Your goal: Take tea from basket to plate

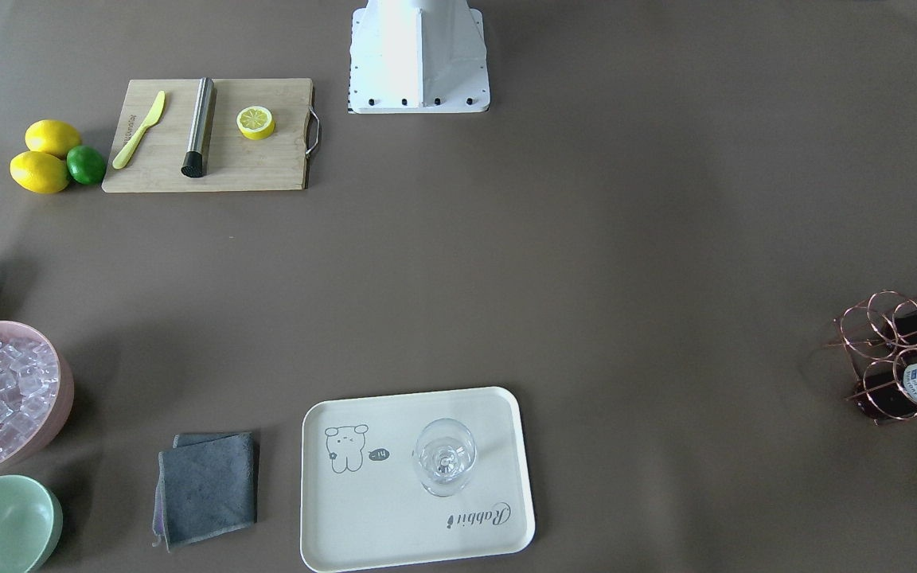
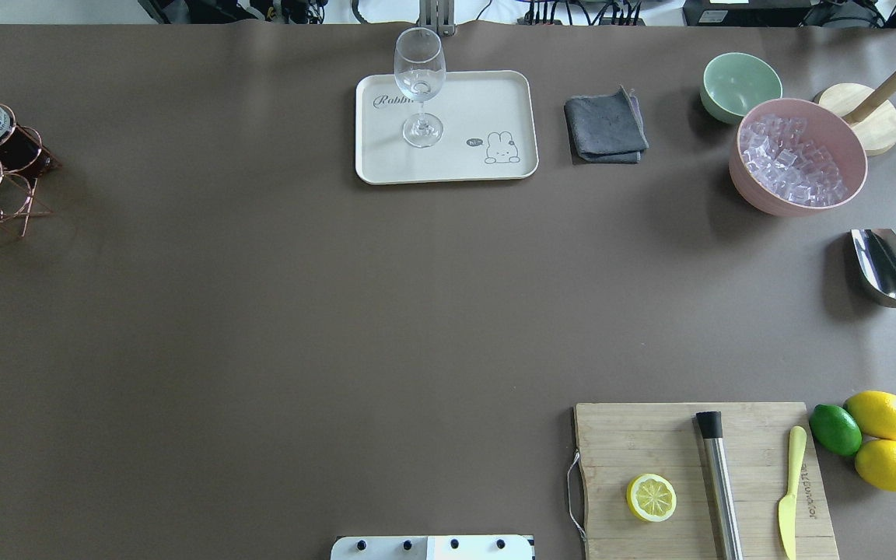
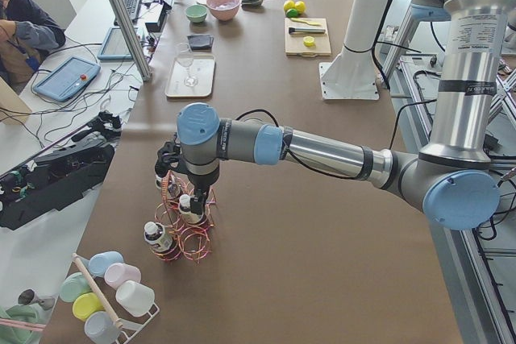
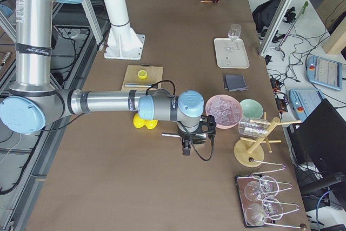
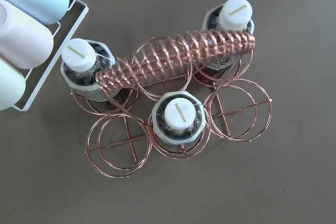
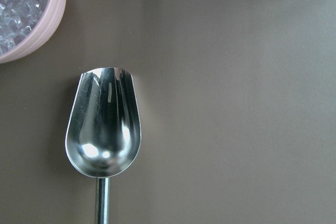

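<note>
Tea [image 5: 183, 113]: 3 bottles, SUNTORY caps

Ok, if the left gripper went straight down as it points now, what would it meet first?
Likely the coiled handle of the basket, or the cap of the middle tea bottle beside it; depth is unclear.

We recorded the left arm [image 3: 322, 151] and right arm [image 4: 102, 102]: silver tubes, pale-blue joint caps, black cables; white bolted pedestal [image 1: 419, 72].
</note>
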You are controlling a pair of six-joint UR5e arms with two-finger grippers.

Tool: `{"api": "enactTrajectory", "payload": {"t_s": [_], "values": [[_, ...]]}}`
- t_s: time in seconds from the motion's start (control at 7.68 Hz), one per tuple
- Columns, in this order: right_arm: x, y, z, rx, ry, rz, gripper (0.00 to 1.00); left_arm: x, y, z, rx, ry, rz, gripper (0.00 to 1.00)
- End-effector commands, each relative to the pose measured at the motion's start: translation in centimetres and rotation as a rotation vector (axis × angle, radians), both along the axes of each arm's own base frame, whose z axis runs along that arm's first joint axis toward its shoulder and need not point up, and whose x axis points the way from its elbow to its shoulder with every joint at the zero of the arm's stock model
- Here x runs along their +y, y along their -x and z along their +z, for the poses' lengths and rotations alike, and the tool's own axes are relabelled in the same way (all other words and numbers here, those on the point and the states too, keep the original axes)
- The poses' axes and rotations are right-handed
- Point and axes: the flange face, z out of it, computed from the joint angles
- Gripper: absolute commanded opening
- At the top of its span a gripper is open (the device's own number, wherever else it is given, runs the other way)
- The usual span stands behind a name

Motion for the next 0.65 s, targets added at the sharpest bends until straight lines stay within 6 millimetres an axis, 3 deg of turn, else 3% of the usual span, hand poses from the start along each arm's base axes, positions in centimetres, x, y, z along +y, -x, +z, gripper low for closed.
{"api": "enactTrajectory", "payload": {"t_s": [0.0, 0.13, 0.39, 0.52], "values": [[0.0, 0.0, 0.0, 0.000, 0.000, 0.000, 1.00, 1.3, 5.0, 0.3, -0.093, -0.331, 0.232, 0.97], [0.0, 0.0, 0.0, 0.000, 0.000, 0.000, 1.00, 1.5, 5.5, 0.2, -0.117, -0.424, 0.311, 0.96], [0.0, 0.0, 0.0, 0.000, 0.000, 0.000, 1.00, 1.1, 5.6, 0.8, -0.148, -0.563, 0.448, 0.81], [0.0, 0.0, 0.0, 0.000, 0.000, 0.000, 1.00, -0.2, 5.3, -0.2, -0.168, -0.656, 0.537, 0.82]]}}
